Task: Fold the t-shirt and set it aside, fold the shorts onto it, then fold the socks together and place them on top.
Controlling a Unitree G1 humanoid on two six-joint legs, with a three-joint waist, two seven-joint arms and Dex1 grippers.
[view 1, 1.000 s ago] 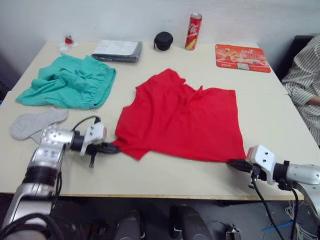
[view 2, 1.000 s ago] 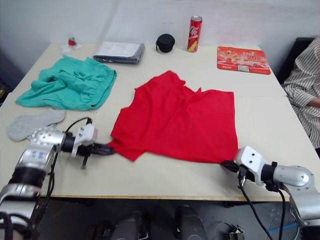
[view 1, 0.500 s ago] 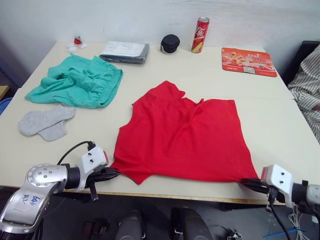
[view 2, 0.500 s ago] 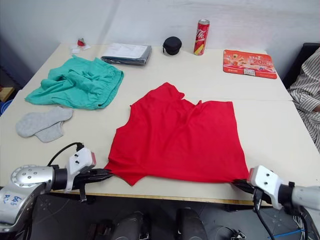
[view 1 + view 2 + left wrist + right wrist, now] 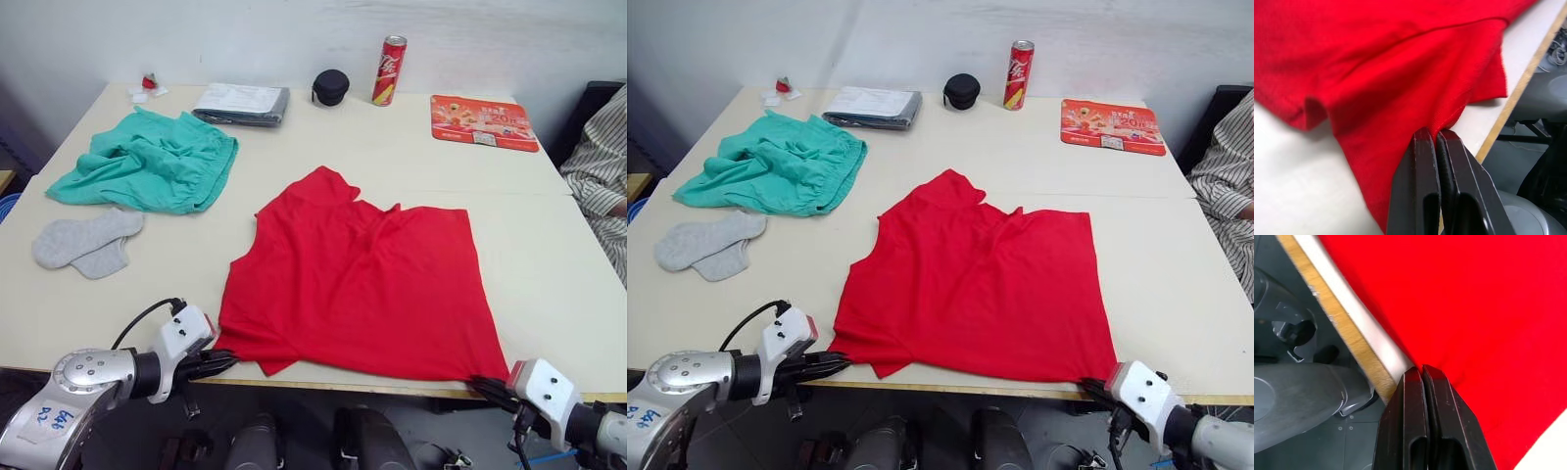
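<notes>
— So, what lay on the pale wooden table (image 5: 549, 255)?
— Its near edge held the bright red cotton t-shirt (image 5: 362, 284); left gripper (image 5: 1436, 138) and right gripper (image 5: 1420, 371) were each clamped on a bottom corner.
— And beyond them?
— Bare tabletop, then teal-green shorts (image 5: 147, 162) and grey socks (image 5: 83, 240).

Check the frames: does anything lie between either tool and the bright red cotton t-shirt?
Nothing visible does. The left tool and the right tool are each shut directly on the near hem of the bright red cotton t-shirt, at the table's front edge.
</notes>
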